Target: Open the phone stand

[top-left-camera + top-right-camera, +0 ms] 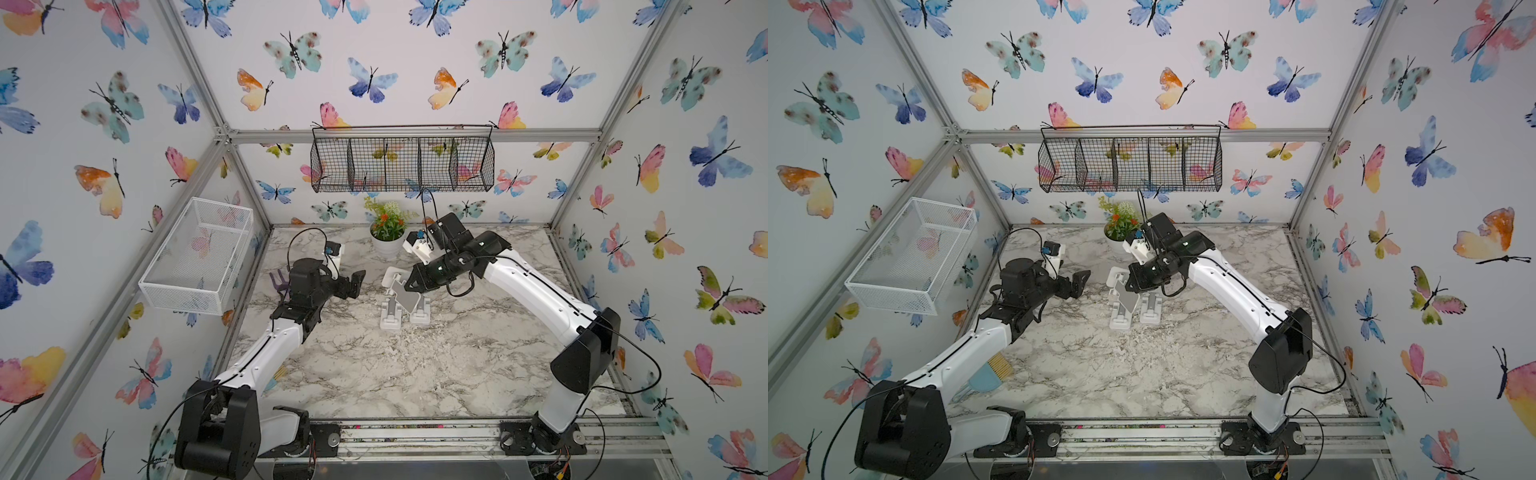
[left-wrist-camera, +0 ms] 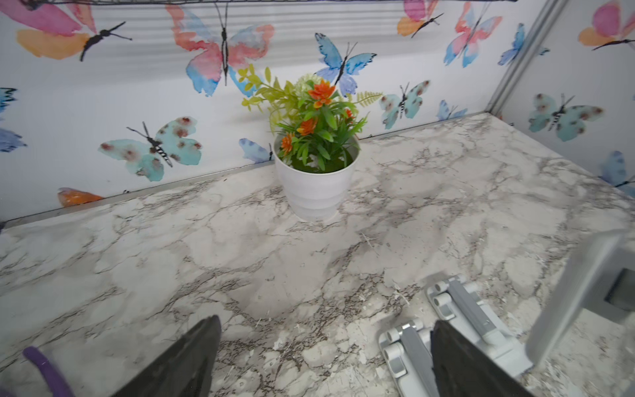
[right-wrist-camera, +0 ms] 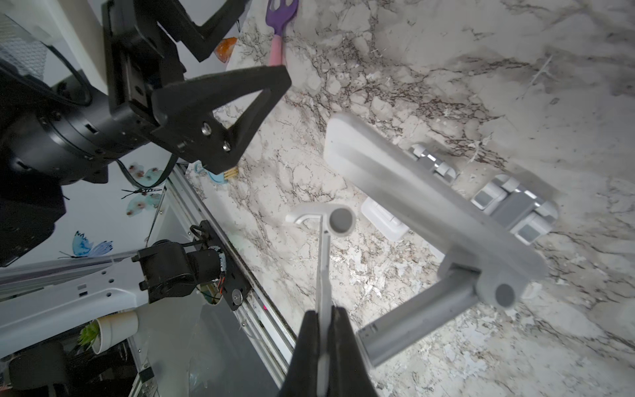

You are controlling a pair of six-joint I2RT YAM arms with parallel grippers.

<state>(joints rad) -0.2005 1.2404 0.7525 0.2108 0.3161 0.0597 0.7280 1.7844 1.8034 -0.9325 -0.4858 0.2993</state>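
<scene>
Right wrist view is showing the right gripper (image 3: 323, 319) clenching a thin plate of the phone stand (image 3: 412, 202), its fingers pressing on both faces of that plate. In both top views the phone stand is sitting near the middle of the marble table (image 1: 415, 374), in front of the potted plant (image 1: 388, 232), with its base resting flat and its panel tilting upward. The left gripper (image 1: 356, 284) is hovering just beside the phone stand, jaws spreading wide and grasping nothing. A purple utensil (image 3: 280, 17) is lying near the left arm.
</scene>
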